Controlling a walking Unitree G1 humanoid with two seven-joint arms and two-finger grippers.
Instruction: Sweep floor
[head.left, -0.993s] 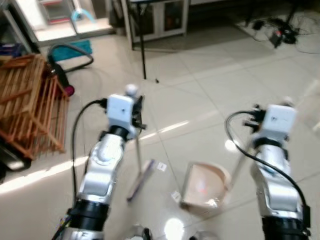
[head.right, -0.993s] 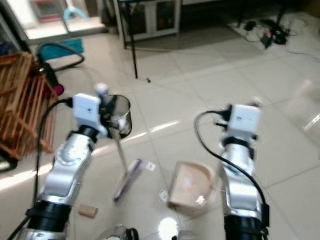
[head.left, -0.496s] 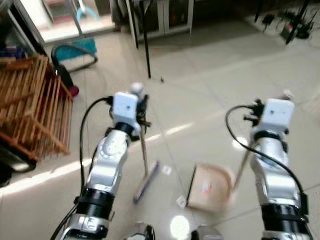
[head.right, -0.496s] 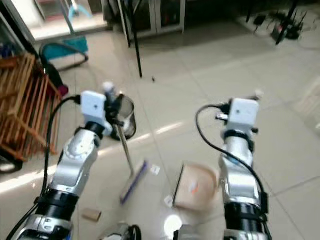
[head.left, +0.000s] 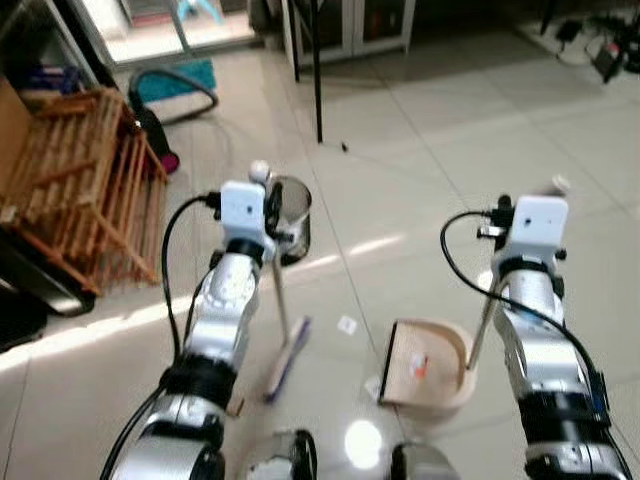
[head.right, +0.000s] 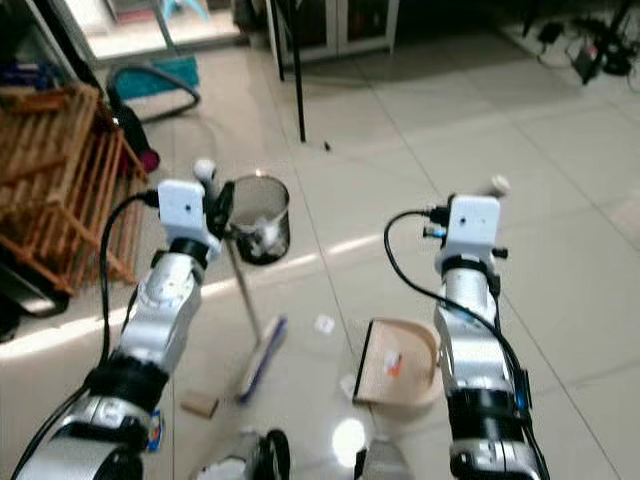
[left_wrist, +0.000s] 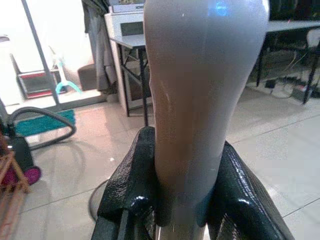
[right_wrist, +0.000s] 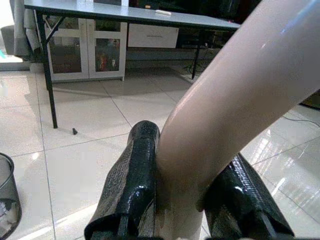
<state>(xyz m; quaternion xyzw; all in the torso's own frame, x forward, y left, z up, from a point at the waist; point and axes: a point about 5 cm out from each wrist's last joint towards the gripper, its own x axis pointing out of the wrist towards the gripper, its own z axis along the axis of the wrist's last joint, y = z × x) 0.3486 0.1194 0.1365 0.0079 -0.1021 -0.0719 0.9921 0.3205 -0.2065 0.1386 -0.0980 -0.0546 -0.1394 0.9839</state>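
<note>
**Broom and dustpan held, bin behind**

Left gripper (left_wrist: 182, 200) clamped on the pale beige broom handle (left_wrist: 202, 100); broom's purple-edged head (head.left: 287, 358) rests on the glossy tile floor (head.left: 420, 170), lower centre of frame. Right gripper (right_wrist: 187, 200) clamped on the beige long-handled dustpan (head.left: 428, 365), its tray flat on the floor just right of the broom head. Tray holds a small orange-red scrap (head.left: 419, 368). Dark mesh wastebin (head.right: 260, 218) stands upper centre, something pale inside, unclear what. White scrap (head.left: 347, 325) lies between broom and pan.
</note>
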